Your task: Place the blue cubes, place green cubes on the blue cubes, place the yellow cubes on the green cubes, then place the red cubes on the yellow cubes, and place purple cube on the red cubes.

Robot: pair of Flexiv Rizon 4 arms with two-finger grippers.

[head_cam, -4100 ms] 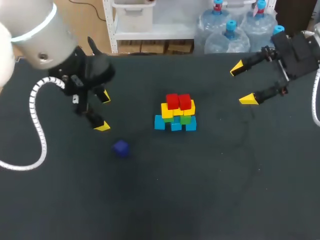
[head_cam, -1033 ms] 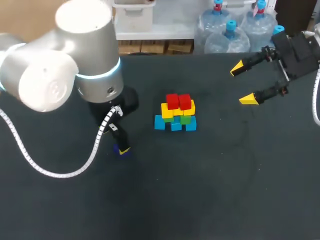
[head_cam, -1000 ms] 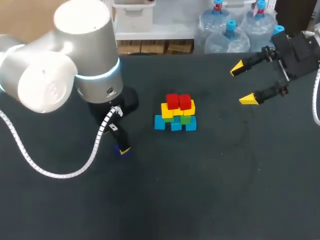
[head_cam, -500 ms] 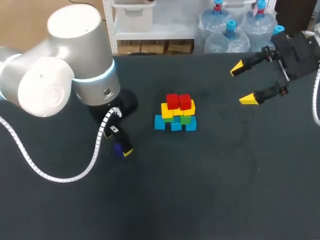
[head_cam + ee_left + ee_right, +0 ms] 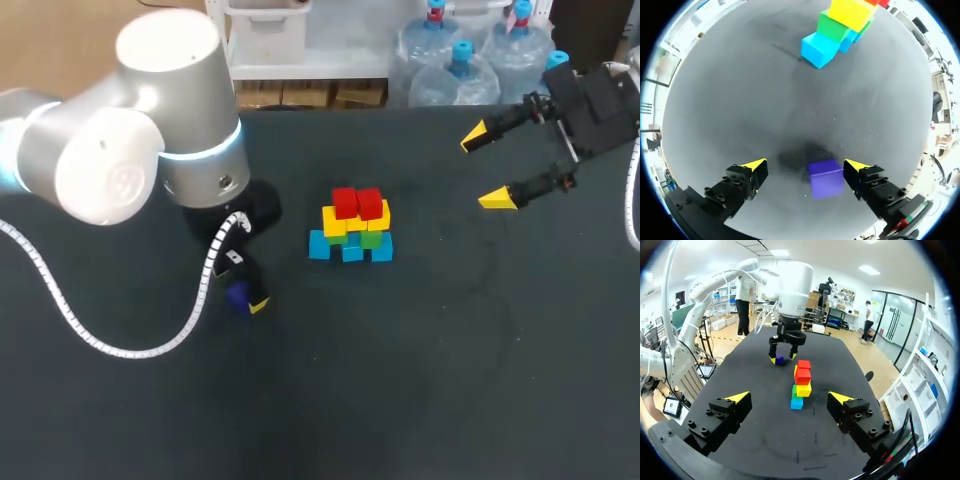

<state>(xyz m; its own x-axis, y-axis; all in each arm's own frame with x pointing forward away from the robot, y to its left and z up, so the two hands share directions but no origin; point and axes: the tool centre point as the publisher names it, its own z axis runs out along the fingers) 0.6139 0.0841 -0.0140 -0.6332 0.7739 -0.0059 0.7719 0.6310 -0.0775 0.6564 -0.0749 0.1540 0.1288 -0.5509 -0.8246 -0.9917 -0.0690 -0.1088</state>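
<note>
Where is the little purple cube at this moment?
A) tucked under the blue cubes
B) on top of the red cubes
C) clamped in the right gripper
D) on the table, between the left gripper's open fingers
D: the small purple cube lies on the black table between the spread fingers of the left gripper, well apart from the stack of coloured cubes.

Matt dark table (image 5: 450, 380), smooth purple cube (image 5: 826, 178)
</note>
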